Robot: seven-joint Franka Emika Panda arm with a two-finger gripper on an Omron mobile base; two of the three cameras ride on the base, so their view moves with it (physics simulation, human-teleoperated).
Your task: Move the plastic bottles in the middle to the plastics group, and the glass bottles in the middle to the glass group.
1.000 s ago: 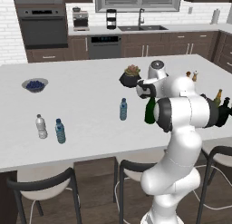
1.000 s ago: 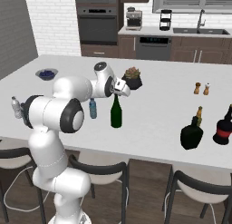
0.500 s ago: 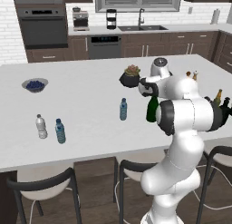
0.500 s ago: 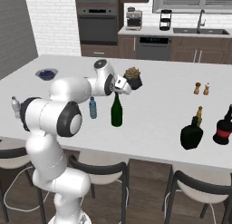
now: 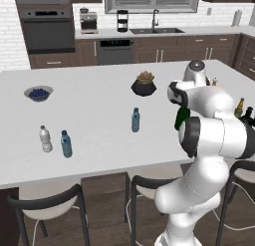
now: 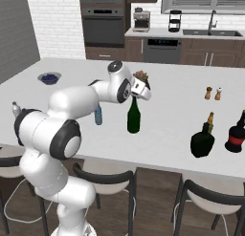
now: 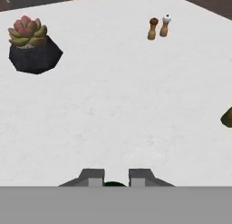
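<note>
My gripper is shut on the neck of the tall dark-green wine bottle, which stays upright over the table's middle. In the hand view the fingertips close on the bottle's dark top. My arm half hides the green bottle in the left base view. The small blue plastic bottle stands alone mid-table, left of the gripper. Two small water bottles, one whitish and one blue, stand at the table's left. At the right, a squat black bottle stands in front of the slim amber bottle.
A potted succulent sits just behind the gripper. Salt and pepper shakers stand further right, and a black bottle with a red label is at the right edge. A pale bowl is at the far left. Chairs line the near edge.
The gripper has carried the green bottle a little to the right, towards the amber bottle. The other bottles have stayed put.
</note>
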